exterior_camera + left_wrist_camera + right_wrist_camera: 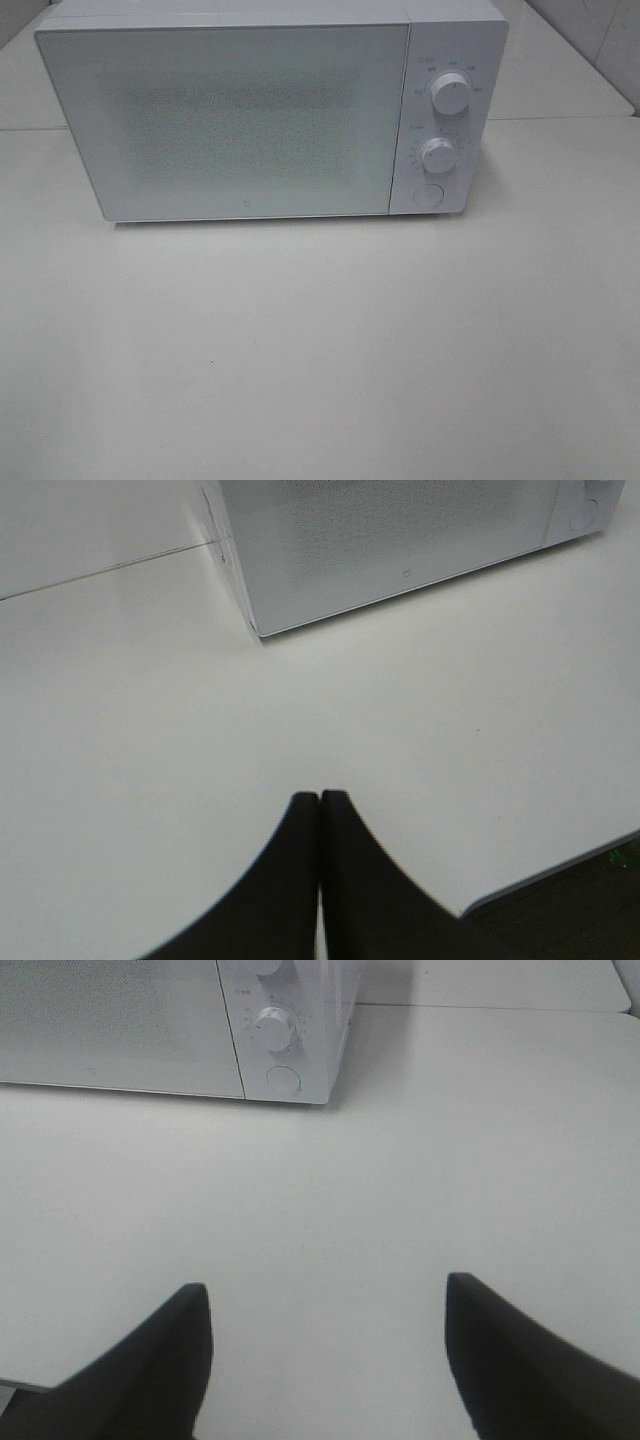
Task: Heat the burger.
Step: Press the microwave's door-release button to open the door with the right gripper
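White microwave oven (pixel 250 110) stands at twelve o'clock on the pale table (pixel 320 350), door closed (upper dial (pixel 450 95) and lower dial (pixel 438 153) at the door's three o'clock). We see the left gripper (pixel 320 798) with its fingers pressed together and the right gripper (pixel 327 1285) spread wide over bare tabletop. We cannot tell where the burger is.
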